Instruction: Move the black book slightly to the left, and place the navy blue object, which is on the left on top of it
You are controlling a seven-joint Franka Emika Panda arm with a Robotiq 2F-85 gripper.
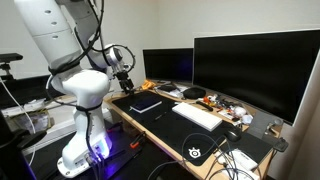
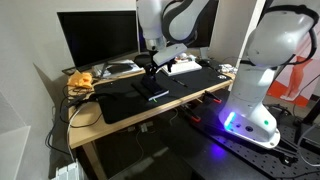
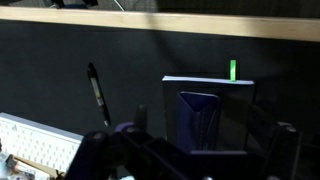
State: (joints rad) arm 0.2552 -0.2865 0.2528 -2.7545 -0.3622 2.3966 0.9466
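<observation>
1. Black on black: the black book lies flat on the dark desk mat. In the wrist view it sits straight under and ahead of my claw.
2. My claw hangs above the book without touching it. In an exterior view the claw is up off the desk, with the book lower down on the mat.
3. My jaws stand wide apart. One of my fingers shows to the left of the book's middle and the other is off to the right. I have hold of nothing.
4. Between my fingers sits the navy blue object. It appears to rest on the book's cover, with a gap on each side before my fingers.
5. The book's pale edge faces away from me and runs parallel to the wooden desk edge, so the book lies square to the mat.
6. The near end of the book is hidden under my claw, so I cannot tell its long axis from the wrist view. It is too small in the exterior view to be sure.
7. A pen lies tilted on the mat, well apart from the book on its left. A white keyboard fills the lower left corner. A small green bar stands just past the book's far edge.
</observation>
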